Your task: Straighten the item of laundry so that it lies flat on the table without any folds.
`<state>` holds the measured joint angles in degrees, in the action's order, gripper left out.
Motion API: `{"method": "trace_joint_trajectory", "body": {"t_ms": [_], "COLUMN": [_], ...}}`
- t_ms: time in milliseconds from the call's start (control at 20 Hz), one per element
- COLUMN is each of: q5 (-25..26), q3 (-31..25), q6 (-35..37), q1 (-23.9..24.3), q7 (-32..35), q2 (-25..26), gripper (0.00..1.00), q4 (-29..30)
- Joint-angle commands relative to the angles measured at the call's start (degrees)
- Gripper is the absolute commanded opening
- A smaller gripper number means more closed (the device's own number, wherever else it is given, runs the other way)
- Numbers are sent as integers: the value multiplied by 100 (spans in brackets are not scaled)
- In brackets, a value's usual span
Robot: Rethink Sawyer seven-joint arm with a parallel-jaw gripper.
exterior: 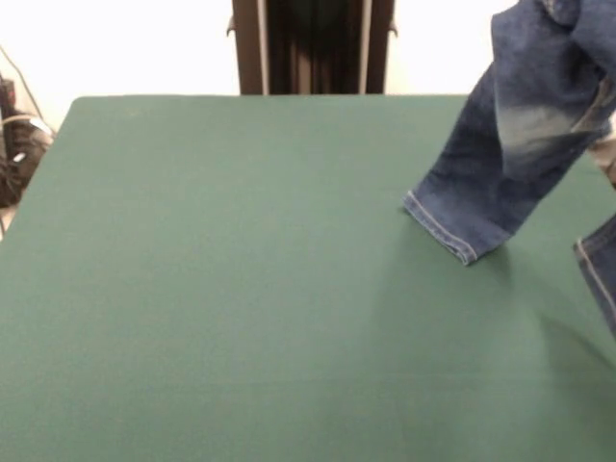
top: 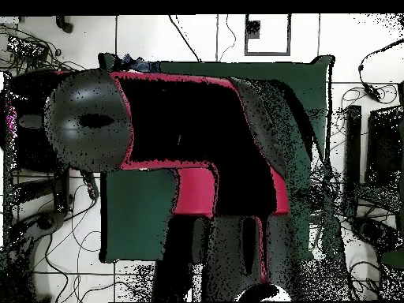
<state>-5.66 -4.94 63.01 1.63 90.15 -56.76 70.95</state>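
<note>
The blue denim jeans (exterior: 520,144) hang lifted at the far right of the front view, with their top running out of the picture's upper right corner. One leg slants down and its stitched hem (exterior: 441,229) rests on the green table (exterior: 241,289). A second bit of denim (exterior: 602,274) shows at the right edge. The gripper itself shows in neither view. In the overhead view the red and black arm (top: 173,118) reaches across the table (top: 138,217) and hides what is beneath it.
The dark pedestal (exterior: 313,48) stands at the table's far side. Cables and gear (exterior: 14,144) lie off the table's left edge. In the overhead view cables (top: 47,229) lie on the floor round the table.
</note>
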Motion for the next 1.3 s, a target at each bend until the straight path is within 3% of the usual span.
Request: {"method": "trace_joint_trajectory", "body": {"t_ms": [50,400,750,1000,1300], "q5": [-282,-822,-1159,-1339,-1184], "q3": [-385,-523,-821,-1244,-1657], "q6": [454,177,328,643,1227], "q1": [25,457,945,1275,1651], "q7": [643,-304,-1247,-1383,-1219], "q2": [-23,-514,-434,-24,451], "gripper": [0,0,0,0,0], "q4": [128,1145,2057,2119,1651]}}
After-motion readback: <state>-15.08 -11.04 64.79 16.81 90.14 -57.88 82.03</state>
